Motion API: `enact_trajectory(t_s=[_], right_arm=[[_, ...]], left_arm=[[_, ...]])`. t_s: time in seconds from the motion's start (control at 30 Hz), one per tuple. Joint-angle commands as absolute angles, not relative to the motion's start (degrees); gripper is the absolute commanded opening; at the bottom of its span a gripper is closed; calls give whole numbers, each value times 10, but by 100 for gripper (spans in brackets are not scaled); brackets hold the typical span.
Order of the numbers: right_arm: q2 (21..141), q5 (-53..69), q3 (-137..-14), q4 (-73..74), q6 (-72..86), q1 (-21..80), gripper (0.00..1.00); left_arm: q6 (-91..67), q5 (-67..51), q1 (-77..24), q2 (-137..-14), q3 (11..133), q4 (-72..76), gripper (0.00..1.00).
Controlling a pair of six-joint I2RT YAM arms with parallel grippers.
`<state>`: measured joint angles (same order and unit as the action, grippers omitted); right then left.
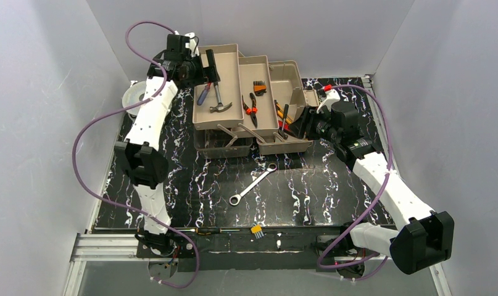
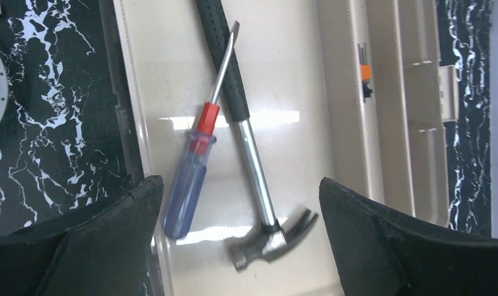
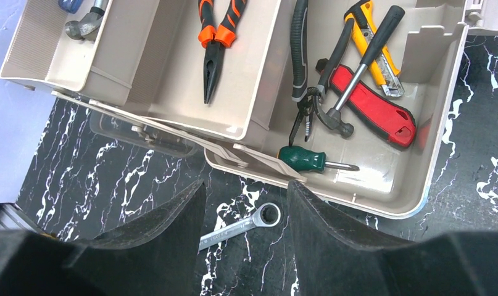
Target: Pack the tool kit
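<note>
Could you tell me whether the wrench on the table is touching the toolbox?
Apart. In the right wrist view, a strip of marbled table shows between the ring end of the wrench and the near rim of the toolbox.

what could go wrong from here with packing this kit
1. The wrench lies on the table outside the toolbox; folding the trays now would probably leave it out.
2. In the bottom compartment the small hammer lies across the red utility knife; that pile may stop the trays closing flat.
3. The right gripper hangs open near the box's rim and might knock it going down for the wrench.
</note>
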<state>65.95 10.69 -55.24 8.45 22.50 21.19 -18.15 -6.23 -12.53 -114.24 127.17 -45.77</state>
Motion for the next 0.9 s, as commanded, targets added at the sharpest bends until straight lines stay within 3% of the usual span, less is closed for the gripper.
enact_trajectory(t_s=[0.0, 0.23, 0.43, 0.87], right_arm=[[648, 103, -563, 70, 224, 214, 59], [640, 96, -564, 71, 233, 214, 59], [634, 48, -570, 89, 259, 214, 59], [575, -25, -523, 102, 277, 214, 60]], left_arm=[[-187, -77, -122, -1019, 1226, -417, 98], [-184, -29, -122, -909, 1128, -405, 98], [-205, 85, -103, -849, 1041, -443, 98], [-292, 7, -12, -663, 689, -341, 98]])
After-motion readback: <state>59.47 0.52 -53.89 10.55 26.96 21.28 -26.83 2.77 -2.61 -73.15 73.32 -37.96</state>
